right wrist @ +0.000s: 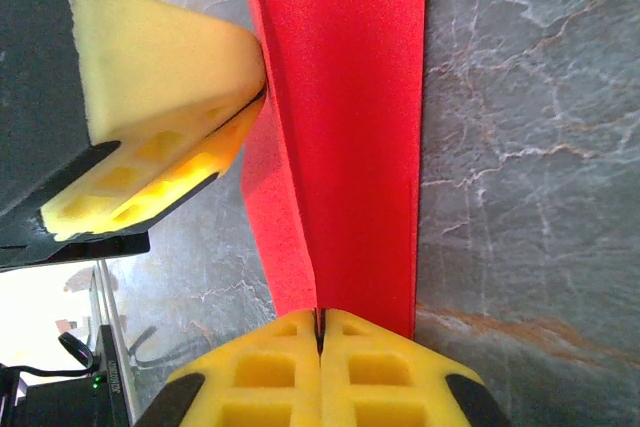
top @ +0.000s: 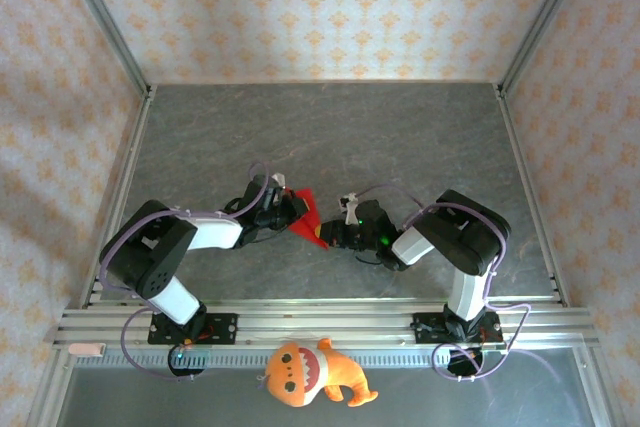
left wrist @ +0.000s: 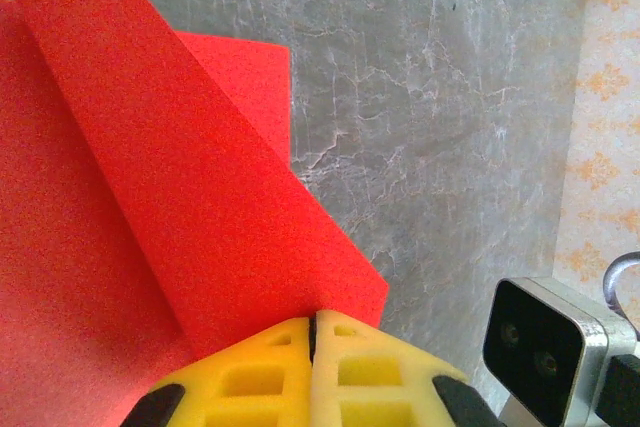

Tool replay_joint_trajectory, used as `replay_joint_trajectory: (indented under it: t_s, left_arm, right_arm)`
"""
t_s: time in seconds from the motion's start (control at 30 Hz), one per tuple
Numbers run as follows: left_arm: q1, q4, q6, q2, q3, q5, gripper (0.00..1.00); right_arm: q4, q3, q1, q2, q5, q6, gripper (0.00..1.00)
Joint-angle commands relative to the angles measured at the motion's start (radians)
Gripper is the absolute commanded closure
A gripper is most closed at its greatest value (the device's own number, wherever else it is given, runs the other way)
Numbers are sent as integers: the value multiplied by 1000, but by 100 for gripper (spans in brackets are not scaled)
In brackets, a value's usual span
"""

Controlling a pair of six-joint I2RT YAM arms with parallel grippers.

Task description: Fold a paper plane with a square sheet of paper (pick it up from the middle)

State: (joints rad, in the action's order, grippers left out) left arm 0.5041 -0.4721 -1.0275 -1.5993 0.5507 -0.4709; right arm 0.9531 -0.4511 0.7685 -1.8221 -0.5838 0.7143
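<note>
While both grippers pinch it, the square sheet of paper [top: 308, 219] sits creased between them at the centre of the overhead frame.
The left gripper [left wrist: 312, 322] is closed on a corner of the red sheet at the bottom of its wrist view, with a folded flap rising toward the upper left. The right gripper [right wrist: 320, 317] is clamped on the sheet's other end, bottom centre of its view, where the paper runs upward as a narrow folded strip. The grey marbled tabletop [top: 400, 137] lies beneath. An orange plush toy [top: 315, 372] sits at the bottom edge, well apart from the paper.
</note>
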Motion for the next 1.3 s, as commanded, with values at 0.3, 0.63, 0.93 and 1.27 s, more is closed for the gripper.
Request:
replay_joint_trajectory:
  t_s: [0.3,0.63,0.93,1.27]
  left_arm:
    - [12,-31,-3,-76,19,-6,100]
    - [17,-49,-20,-81,12,7,100]
    - [25,-36,8,-106,39,-13,100]
    - [33,104,76,-139,103,14,100]
  right_arm:
    - [-124,-23,5,-45,-24,19,100]
    - [-137,-29,5,-47,-34,19,100]
    - [-136,-26,3,-53,-30,26,100]
    - [-141,-21,3,-50,-24,27,100]
